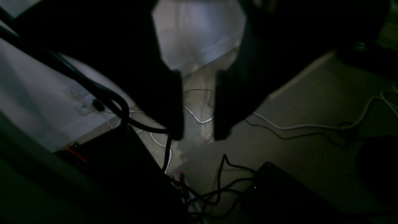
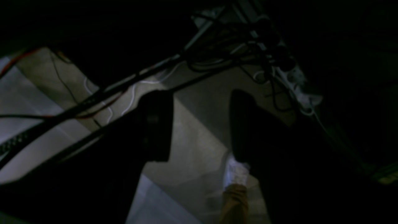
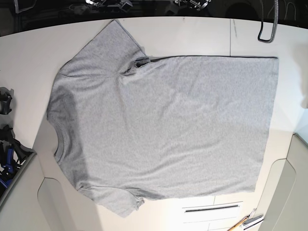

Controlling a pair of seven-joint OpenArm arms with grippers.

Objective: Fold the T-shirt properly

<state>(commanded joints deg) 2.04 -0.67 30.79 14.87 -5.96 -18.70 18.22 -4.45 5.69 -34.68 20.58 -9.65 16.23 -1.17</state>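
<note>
The heather-grey T-shirt [image 3: 163, 125] lies spread flat on the white table [image 3: 192, 31] in the base view. Its neck is at the left and its hem at the right. The side facing up is plain; no lettering shows. One sleeve [image 3: 103, 50] points to the top left, the other [image 3: 118, 202] to the bottom left. Neither gripper shows in the base view. The left gripper [image 1: 199, 133] is open and empty, off the table over the carpeted floor. The right gripper [image 2: 199, 99] is open and empty, also over the floor.
Cables [image 1: 295, 126] and a black box [image 1: 279, 189] lie on the floor under the left gripper. A power strip [image 2: 298, 84] and a person's shoe [image 2: 236, 172] show under the right gripper. Tools [image 3: 245, 222] lie at the table's lower right, dark gear [image 3: 7, 149] at its left edge.
</note>
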